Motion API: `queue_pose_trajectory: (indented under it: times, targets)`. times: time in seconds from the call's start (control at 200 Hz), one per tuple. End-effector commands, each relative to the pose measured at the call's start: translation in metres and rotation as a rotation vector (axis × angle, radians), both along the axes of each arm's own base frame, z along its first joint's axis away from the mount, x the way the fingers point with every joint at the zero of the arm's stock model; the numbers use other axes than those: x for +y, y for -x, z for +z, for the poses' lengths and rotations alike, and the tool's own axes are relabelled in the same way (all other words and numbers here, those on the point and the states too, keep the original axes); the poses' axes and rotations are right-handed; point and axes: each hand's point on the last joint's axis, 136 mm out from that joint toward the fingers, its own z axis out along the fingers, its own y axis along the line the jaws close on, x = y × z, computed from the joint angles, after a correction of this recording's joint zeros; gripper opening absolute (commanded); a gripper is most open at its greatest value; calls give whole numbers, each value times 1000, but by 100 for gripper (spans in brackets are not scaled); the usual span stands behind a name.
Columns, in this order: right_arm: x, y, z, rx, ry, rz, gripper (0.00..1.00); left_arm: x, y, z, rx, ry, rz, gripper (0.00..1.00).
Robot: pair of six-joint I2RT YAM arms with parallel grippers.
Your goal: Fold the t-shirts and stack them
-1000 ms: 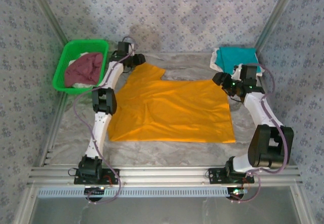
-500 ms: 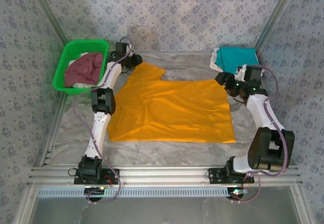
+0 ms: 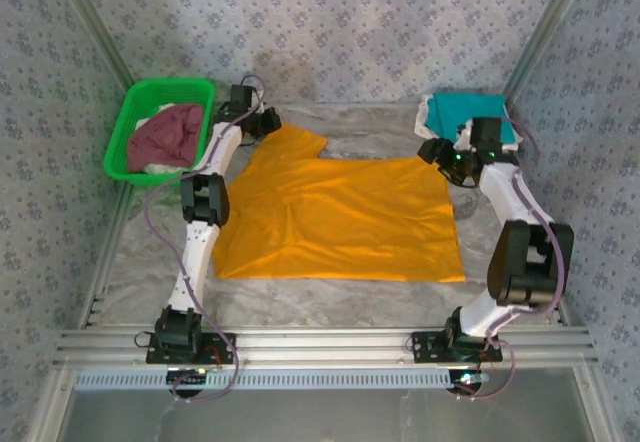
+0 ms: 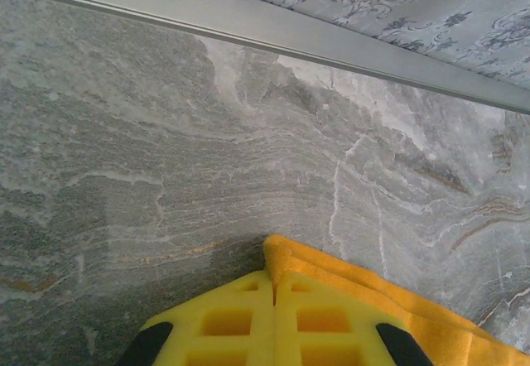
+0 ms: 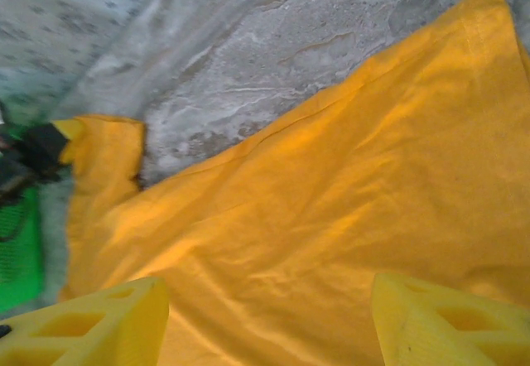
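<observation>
Tabletop [image 3: 330,292]: I see L gripper [image 4: 273,276] now clamped on orange tee [image 3: 340,222], was apart; R gripper [image 5: 265,287] apart. 1 orange, 1 teal tee [image 3: 462,112], 1 maroon tee [image 3: 165,134].

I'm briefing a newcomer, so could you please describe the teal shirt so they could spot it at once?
Find the grey table and look to its far right corner. The teal shirt lies there, with white cloth showing at its left edge. It is the only blue-green cloth: the orange shirt is spread mid-table, and the maroon shirt sits in the green basket.
</observation>
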Motion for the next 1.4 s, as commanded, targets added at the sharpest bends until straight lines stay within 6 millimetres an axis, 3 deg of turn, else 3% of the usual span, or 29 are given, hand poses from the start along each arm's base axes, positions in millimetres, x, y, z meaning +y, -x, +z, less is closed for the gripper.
queue_pose_trajectory:
  times: [0.0,0.24,0.47,0.565,0.76,1.029,1.394]
  targets:
    - [-5,-5,-15,75,146,28,67,-4,-4,32,-79,-11,-29,0]
    - [-17,-31,-47,215,250,14,66,-4,-13,67,-180,-21,-31,0]
    - [-45,-52,-68,352,401,3,64,-7,-9,96,-233,-38,-68,0]
    - [-48,-60,-81,395,413,18,62,-10,-3,106,-243,-56,-91,0]
    - [-55,-82,-88,396,422,-1,62,-19,7,123,-266,-72,-141,0]
    - [-72,-88,-100,450,490,-27,63,-34,23,152,-294,-90,-189,0]
    - [-71,-98,-127,472,440,-8,59,-46,62,168,-285,-125,-269,0]
